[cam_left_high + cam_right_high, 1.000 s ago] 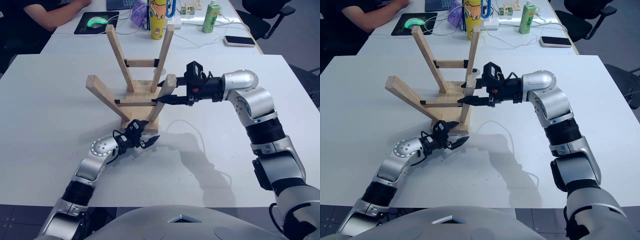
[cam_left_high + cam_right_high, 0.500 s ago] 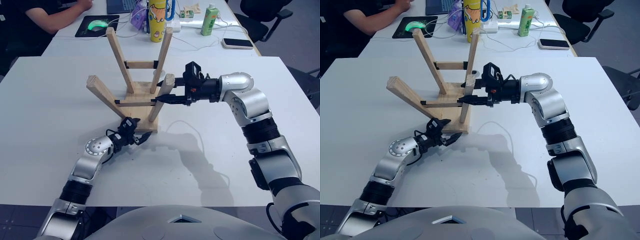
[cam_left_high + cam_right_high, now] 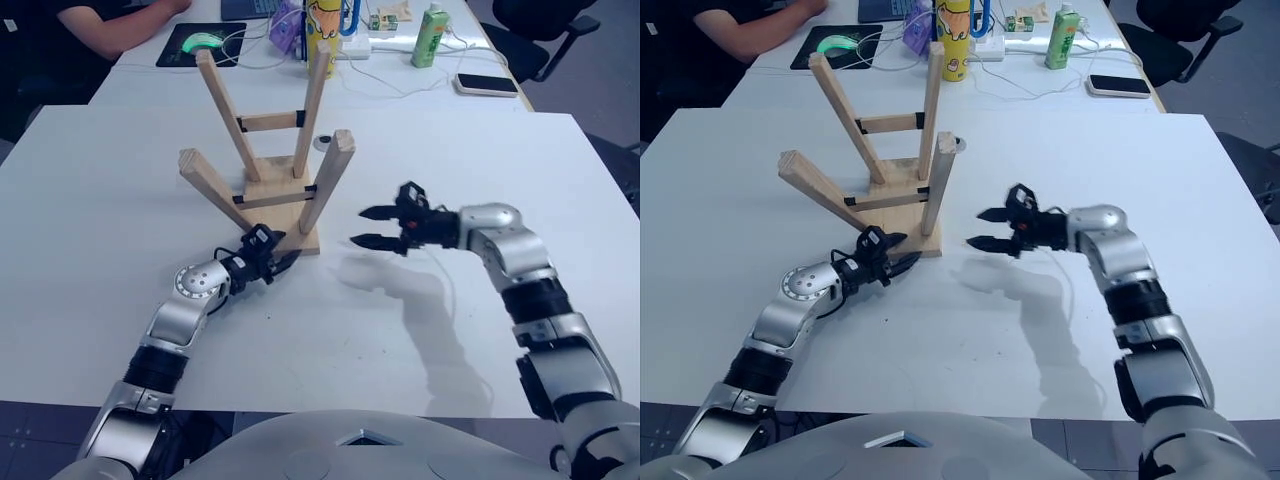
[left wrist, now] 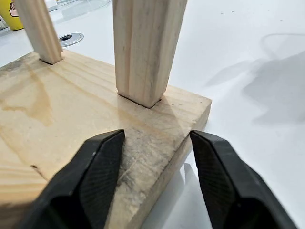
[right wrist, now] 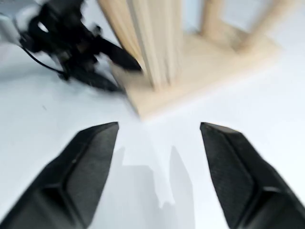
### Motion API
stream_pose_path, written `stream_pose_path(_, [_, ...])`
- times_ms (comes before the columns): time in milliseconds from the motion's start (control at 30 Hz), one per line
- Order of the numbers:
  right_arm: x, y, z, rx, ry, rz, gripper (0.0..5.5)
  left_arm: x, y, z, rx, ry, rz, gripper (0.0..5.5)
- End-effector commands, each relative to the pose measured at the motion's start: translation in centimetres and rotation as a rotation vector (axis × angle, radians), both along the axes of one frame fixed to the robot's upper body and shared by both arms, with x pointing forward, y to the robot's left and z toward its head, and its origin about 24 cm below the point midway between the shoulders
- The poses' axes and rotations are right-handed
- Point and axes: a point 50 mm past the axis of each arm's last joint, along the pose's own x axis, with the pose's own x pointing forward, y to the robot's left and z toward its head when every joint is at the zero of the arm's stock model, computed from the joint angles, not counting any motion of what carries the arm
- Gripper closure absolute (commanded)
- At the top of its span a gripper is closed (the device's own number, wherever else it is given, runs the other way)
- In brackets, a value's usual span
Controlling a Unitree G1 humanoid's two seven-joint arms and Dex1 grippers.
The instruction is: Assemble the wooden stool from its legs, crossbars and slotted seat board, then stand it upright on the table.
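Tabletop (image 3: 120,190), right hand (image 3: 358,227) now off stool (image 3: 327,185)

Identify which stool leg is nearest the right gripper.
The near right leg, leaning toward the open right gripper; the other three stand farther left or behind.

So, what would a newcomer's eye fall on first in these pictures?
The wooden stool stands upside down on the white table, its legs pointing up. The left gripper sits open at the near corner of the seat board. The right gripper hangs open to the stool's right, apart from it.
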Motion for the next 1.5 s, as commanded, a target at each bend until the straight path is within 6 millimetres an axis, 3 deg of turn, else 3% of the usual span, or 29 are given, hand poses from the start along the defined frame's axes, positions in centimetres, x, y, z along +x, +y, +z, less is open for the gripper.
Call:
stream_pose_path(33, [0.8, 1.7, 12.7, 0.546, -0.249, 0.039, 3.18, -3.7, 2.7, -6.1, 0.151, 0.311, 0.094, 3.55])
stream_pose_path(100, [0.4, 3.0, 18.6, 0.811, -0.361, 0.096, 3.47, -3.8, 2.8, -6.2, 0.150, 0.316, 0.081, 3.65])
stream_pose_path(167, [0.5, 4.1, 21.6, 0.926, -0.422, 0.095, 3.76, -3.8, 2.7, -6.1, 0.149, 0.316, 0.065, 3.65])
stream_pose_path(400, [2.0, 7.5, 24.0, 1.046, -0.486, -0.034, 4.97, -3.3, 2.5, -6.1, 0.170, 0.310, 0.023, 3.65])
stream_pose_path(433, [2.8, 8.7, 22.7, 0.998, -0.427, -0.076, 5.17, -3.3, 2.5, -6.2, 0.171, 0.312, 0.022, 3.65])
stream_pose_path(500, [4.3, 12.5, 14.1, 0.569, -0.142, -0.154, 5.47, -3.3, 2.4, -6.2, 0.170, 0.313, 0.022, 3.65])
stream_pose_path(567, [2.7, 11.3, 2.6, 0.182, 0.157, -0.266, 5.47, -2.9, 2.2, -6.0, 0.161, 0.303, 0.018, 3.65])
stream_pose_path(600, [1.3, 10.1, -0.6, 0.075, 0.217, -0.280, 5.47, -2.8, 2.1, -5.9, 0.160, 0.299, 0.014, 3.65])
stream_pose_path(633, [0.1, 9.5, -2.1, 0.040, 0.264, -0.266, 5.47, -2.8, 2.1, -5.8, 0.159, 0.297, 0.016, 3.65])
stream_pose_path(667, [-0.1, 9.5, -1.6, 0.059, 0.234, -0.247, 5.47, -2.9, 2.2, -5.8, 0.156, 0.300, 0.022, 3.65])
stream_pose_path(733, [1.0, 10.3, 2.2, 0.228, 0.105, -0.208, 5.47, -3.3, 2.4, -6.0, 0.150, 0.307, 0.040, 3.65])
stream_pose_path(867, [2.5, 9.6, 12.8, 0.687, -0.223, -0.174, 5.47, -3.6, 2.7, -6.6, 0.157, 0.327, 0.049, 3.65])
stream_pose_path(933, [2.3, 8.4, 16.8, 0.833, -0.330, -0.141, 5.47, -3.5, 2.8, -6.6, 0.160, 0.328, 0.050, 3.65])
stream_pose_path(1033, [1.9, 7.0, 21.2, 1.016, -0.424, -0.120, 5.47, -3.4, 2.9, -6.5, 0.160, 0.326, 0.050, 3.65])
stream_pose_path(1100, [1.9, 7.3, 22.2, 1.063, -0.432, -0.124, 5.47, -3.5, 2.9, -6.6, 0.159, 0.327, 0.050, 3.65])
stream_pose_path(1167, [2.9, 9.0, 20.2, 0.945, -0.348, -0.163, 5.47, -3.5, 2.9, -6.6, 0.159, 0.329, 0.048, 3.65])
stream_pose_path(1200, [3.7, 10.7, 17.0, 0.774, -0.232, -0.195, 5.47, -3.5, 2.8, -6.6, 0.158, 0.330, 0.045, 3.65])
stream_pose_path(1233, [4.2, 12.0, 12.3, 0.548, -0.111, -0.235, 5.47, -3.5, 2.7, -6.6, 0.159, 0.330, 0.040, 3.65])
stream_pose_path(1300, [3.3, 12.3, 4.7, 0.216, 0.059, -0.271, 5.47, -3.3, 2.5, -6.4, 0.161, 0.327, 0.027, 3.65])
stream_pose_path(1333, [2.5, 11.9, 2.3, 0.120, 0.091, -0.272, 5.47, -3.2, 2.5, -6.3, 0.160, 0.323, 0.021, 3.65])
stream_pose_path(1400, [1.5, 11.2, 0.4, 0.083, 0.106, -0.284, 5.47, -3.1, 2.4, -6.1, 0.154, 0.313, 0.020, 3.65])
stream_pose_path(1433, [1.4, 11.1, 0.9, 0.120, 0.080, -0.283, 5.47, -3.1, 2.5, -6.0, 0.146, 0.306, 0.023, 3.65])
stream_pose_path(1500, [2.1, 10.9, 3.9, 0.282, -0.054, -0.306, 5.47, -2.9, 2.3, -5.6, 0.121, 0.248, 0.022, 3.65])
